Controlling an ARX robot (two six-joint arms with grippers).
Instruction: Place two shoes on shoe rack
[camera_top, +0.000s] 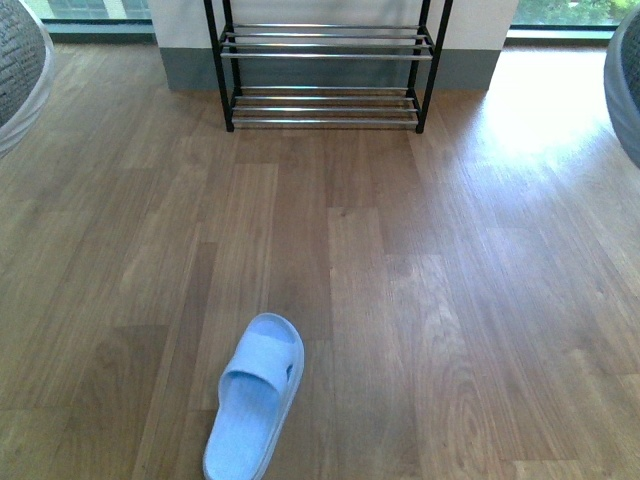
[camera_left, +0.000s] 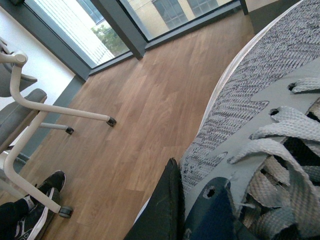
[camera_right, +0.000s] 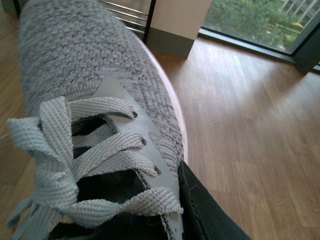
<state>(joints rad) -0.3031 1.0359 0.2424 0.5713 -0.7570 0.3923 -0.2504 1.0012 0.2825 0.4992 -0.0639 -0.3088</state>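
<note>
2 grippers each clamp a shoe. The left gripper (camera_left: 172, 212) shows only 1 black finger (camera_left: 162, 205), pressed flat against the knit side of the left shoe (camera_left: 260, 100) just beside the laces. Its other finger is hidden, so the grip is read from that contact and from the shoe hanging clear of the floor. The right gripper (camera_right: 195, 210) likewise shows 1 black finger (camera_right: 205, 210) lying against the side of the right shoe (camera_right: 75, 65), next to the eyelets, with the toe pointing away from the wrist toward the shoe rack (camera_right: 127, 12). In the front view the left shoe (camera_top: 15, 60) fills the upper left corner of the frame with its grey toe and the right shoe (camera_top: 625, 80) cuts into the upper right edge, both off the wooden floor (camera_top: 400, 250) and well apart from each other. At the top centre of that frame the shoe rack (camera_top: 325, 70) stands against the wall, between the 2 shoes and beyond them; only 2 shelves of silver bars show, and neither shoe touches it. A pale blue slipper (camera_top: 255, 400) lies on the floor at the bottom of the frame, left of centre. The left wrist view also takes in white chair legs (camera_left: 55, 107) on castors and a black sneaker (camera_left: 42, 200) on someone's foot.
</note>
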